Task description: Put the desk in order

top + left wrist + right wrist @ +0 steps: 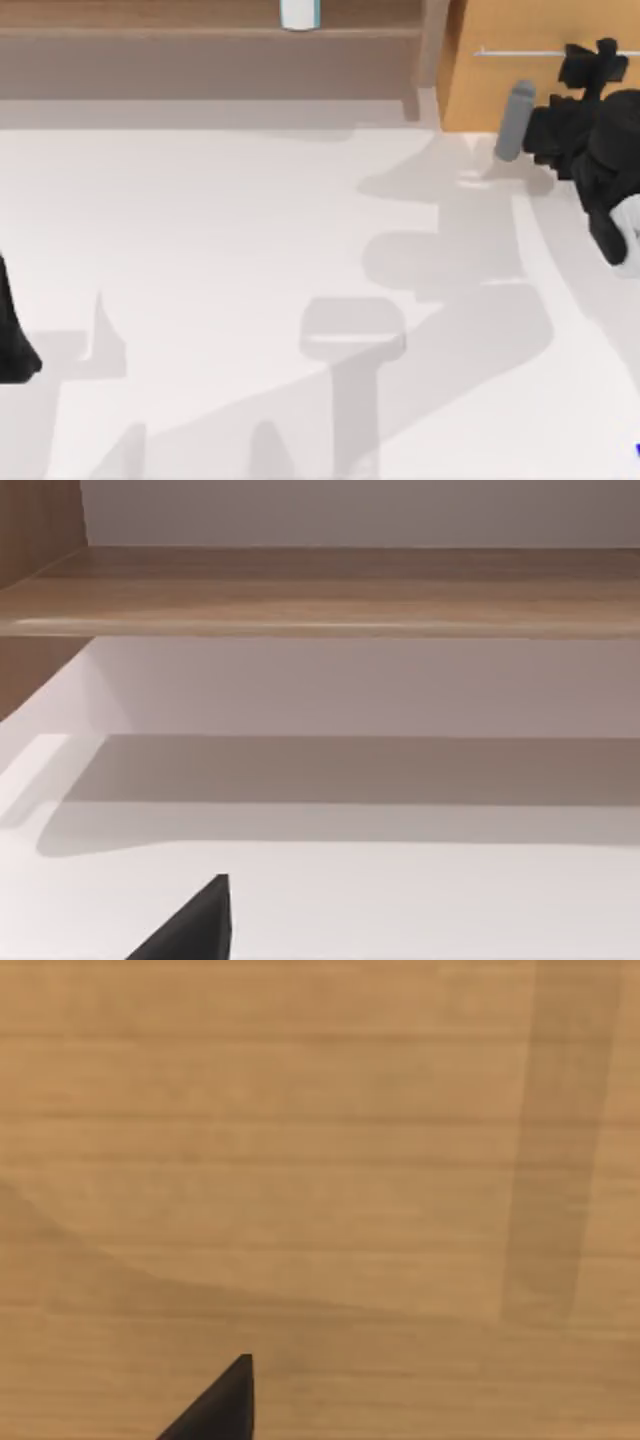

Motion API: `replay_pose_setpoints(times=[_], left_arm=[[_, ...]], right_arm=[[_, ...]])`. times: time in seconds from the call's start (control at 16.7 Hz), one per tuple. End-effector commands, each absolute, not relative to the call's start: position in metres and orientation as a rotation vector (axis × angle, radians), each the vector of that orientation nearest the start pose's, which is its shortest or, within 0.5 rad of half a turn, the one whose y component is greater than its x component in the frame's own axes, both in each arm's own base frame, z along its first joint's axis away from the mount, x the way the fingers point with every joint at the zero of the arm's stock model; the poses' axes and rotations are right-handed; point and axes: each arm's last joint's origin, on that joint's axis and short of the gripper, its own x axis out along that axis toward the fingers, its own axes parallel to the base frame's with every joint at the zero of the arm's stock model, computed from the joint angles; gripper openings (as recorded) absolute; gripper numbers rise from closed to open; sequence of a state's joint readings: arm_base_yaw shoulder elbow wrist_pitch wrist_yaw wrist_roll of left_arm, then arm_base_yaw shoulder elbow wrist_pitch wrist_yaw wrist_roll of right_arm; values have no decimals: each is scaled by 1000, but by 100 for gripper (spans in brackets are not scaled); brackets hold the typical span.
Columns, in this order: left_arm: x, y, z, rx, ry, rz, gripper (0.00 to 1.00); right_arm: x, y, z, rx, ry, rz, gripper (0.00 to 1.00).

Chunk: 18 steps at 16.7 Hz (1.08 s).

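The desk (pixel 230 300) is seen as a broad white tabletop spread across most of the top view. At its far edge, along the upper left and centre of the frame, a light-brown wooden shelf unit (pixel 200 60) is set, and a white-and-blue object (pixel 300 14) is stood on its upper board. In the upper right corner the orange-wood drawer (pixel 520 80) is placed, with a slim silver handle (pixel 520 52) run across its front.

The right gripper (pixel 596 62) is held at the upper right — just at the handle's right end, against the drawer front. Whether its fingers are apart or together cannot be told. In the right wrist view one dark fingertip (pixel 222 1405) is shown close before orange wood grain.

The left arm (pixel 14 330) is parked at the left edge of the top view — the state of its fingers cannot be told either.
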<state>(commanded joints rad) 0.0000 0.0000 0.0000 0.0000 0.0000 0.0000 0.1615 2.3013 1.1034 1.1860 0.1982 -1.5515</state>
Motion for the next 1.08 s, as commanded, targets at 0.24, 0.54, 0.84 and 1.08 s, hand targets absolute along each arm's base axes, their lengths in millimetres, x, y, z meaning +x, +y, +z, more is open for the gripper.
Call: replay_pose_setpoints(times=[0.24,0.54,0.84,1.08], left_arm=[[106,-1,160,0,0,0,100],[106,-1,160,0,0,0,100],[106,-1,160,0,0,0,100],[106,-1,160,0,0,0,100]], right_arm=[[429,72,78,-1557,40,42,100],[414,87,81,-1533,-44,81,100],[403,82,83,-1553,-36,61,100],[391,71,76,-1565,51,43,100]])
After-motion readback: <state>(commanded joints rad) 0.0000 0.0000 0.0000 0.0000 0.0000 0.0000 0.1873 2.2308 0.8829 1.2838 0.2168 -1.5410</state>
